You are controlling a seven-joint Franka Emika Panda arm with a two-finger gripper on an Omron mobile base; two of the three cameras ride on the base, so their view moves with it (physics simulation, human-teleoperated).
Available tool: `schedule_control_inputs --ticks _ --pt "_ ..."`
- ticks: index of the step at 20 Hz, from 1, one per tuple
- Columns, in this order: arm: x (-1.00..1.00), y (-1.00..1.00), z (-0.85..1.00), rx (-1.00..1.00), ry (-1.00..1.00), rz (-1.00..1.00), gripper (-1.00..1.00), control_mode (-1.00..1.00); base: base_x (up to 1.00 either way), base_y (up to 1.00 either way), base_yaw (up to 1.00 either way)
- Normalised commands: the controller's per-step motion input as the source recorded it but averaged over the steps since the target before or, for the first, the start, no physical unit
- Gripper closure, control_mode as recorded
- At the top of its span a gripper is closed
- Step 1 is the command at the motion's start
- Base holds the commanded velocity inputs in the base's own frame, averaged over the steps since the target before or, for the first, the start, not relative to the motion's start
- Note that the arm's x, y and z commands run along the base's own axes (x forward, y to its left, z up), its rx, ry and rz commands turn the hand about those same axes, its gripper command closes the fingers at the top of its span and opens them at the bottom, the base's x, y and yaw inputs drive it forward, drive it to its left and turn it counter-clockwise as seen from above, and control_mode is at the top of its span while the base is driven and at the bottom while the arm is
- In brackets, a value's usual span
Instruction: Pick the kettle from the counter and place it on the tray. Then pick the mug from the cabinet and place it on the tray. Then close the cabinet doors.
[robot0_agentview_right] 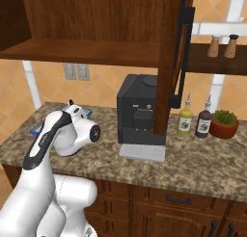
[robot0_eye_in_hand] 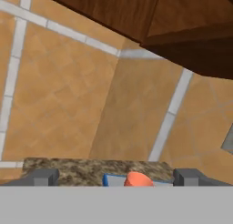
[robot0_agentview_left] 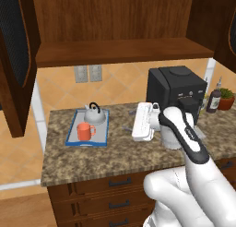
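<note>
Cabinet doors [robot0_agentview_left: 16,60] (both swung wide) are left to shut; the left one hangs up-left of the gripper [robot0_agentview_left: 138,122], whose jaws are spread, nothing held.

Hidden and cut-off parts

In the right base view the arm covers most of the tray [robot0_agentview_right: 36,130], leaving only blue rim corners. The hand view cuts the mug [robot0_eye_in_hand: 138,179] to its top. Both cabinet doors [robot0_agentview_left: 16,60] run past the left base view's edges.
</note>
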Motion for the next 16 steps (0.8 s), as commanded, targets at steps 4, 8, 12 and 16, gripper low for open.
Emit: schedule_control_inputs --ticks 4,8,12,16 --pt "-0.63 -0.48 0.7 0.01 -0.13 -0.07 -1.0 -1.0 0.0 0.0 0.0" --pt "-0.55 -0.61 0.65 0.02 -0.05 -0.1 -1.0 -1.0 0.0 0.0 0.0" --pt "-0.59 -0.85 0.42 0.08 -0.03 -0.09 -1.0 -1.0 0.0 0.0 0.0" --pt "-0.52 -0.94 0.07 0.11 -0.1 -0.05 -1.0 -1.0 0.0 0.0 0.0"
